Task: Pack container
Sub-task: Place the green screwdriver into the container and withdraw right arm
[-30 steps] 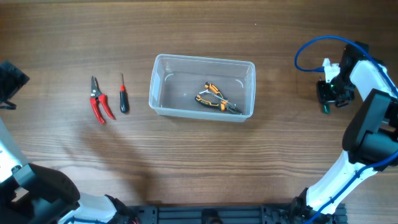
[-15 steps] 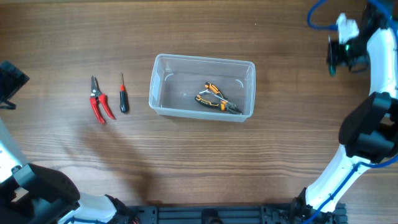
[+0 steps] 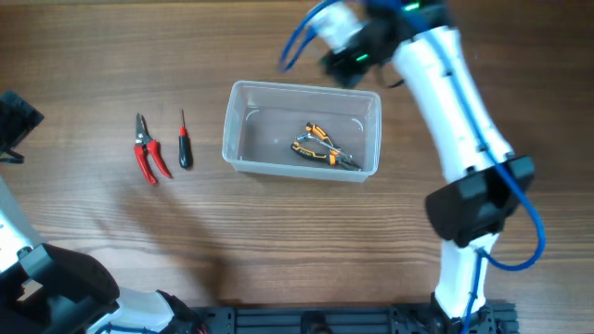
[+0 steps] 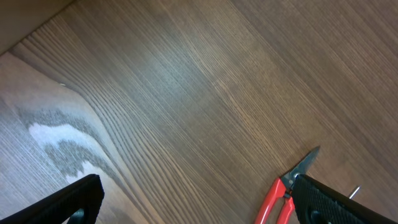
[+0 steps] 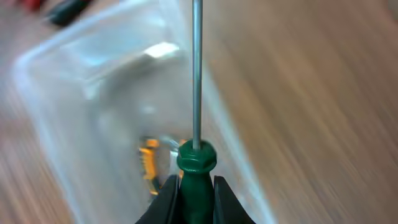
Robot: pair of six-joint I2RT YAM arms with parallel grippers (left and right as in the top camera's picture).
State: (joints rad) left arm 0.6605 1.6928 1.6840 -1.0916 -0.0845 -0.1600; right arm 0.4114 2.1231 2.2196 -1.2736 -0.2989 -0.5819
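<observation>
The clear plastic container (image 3: 239, 125) stands mid-table with orange-and-black pliers (image 3: 321, 148) inside. My right gripper (image 3: 347, 57) hovers over the container's back rim, shut on a green-handled screwdriver (image 5: 196, 158) whose shaft points away. The right wrist view is blurred and shows the container (image 5: 56, 74) and the pliers (image 5: 149, 163) below the right gripper (image 5: 194, 186). My left gripper (image 4: 199, 208) is open and empty over bare wood at the far left, with the red pruners (image 4: 278, 198) by its right finger.
Red-handled pruners (image 3: 147, 160) and a small red-and-black screwdriver (image 3: 185, 144) lie on the wood left of the container. The left arm (image 3: 14, 121) sits at the table's left edge. The right arm's blue cable (image 3: 295, 42) loops above the container.
The right arm has swung fast from the far right edge up and leftward, carrying the green screwdriver to above the container's back rim. The left arm and the tools have not moved.
</observation>
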